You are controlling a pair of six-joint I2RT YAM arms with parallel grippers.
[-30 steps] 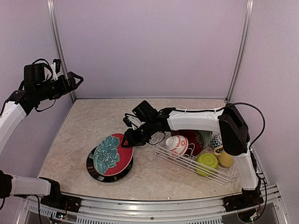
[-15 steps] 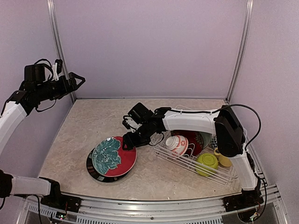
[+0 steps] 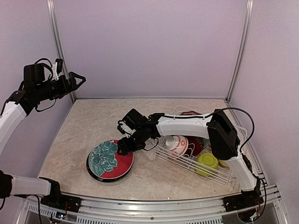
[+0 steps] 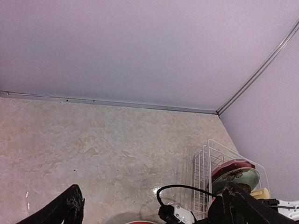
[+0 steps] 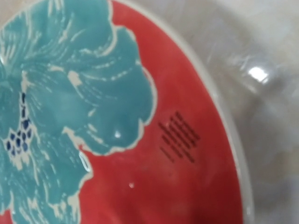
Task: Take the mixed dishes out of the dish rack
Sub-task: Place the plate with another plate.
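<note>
Obs: red-and-teal floral plate (image 3: 108,158) lies face up, flat or near flat, on the black-rimmed plate (image 3: 93,171), on the bench (image 3: 88,122) left of the dish rack (image 3: 218,173). Right pincer (image 3: 124,145) sits at that plate's right rim. Fingers not resolved in any view, so cannot tell whether it grips the rim or stands free. Left pincer (image 3: 78,80) hangs high at far left, spread wide, holding nothing.

Handling (judgement): glazed ceramic, rigid, fairly heavy for its thickness, slick, liable to chip if dropped onto the plate beneath. Take by the rim, one finger over and one under; the flat face offers no hold. Red-white bowl (image 3: 176,143) and lime green bowl (image 3: 207,161) in the rack: take by the lip.

Views:
- Top external gives the layout of stack, rack and both arms, but no finger detail
- Right wrist fills with the floral glaze and a small printed mark, rim curving to bare bench. It shows no fingers and no rack
- Left wrist looks along the bench to the rack's far end, with a pale teal plate (image 4: 236,175) standing on edge there, which the right arm partly masks from above
</note>
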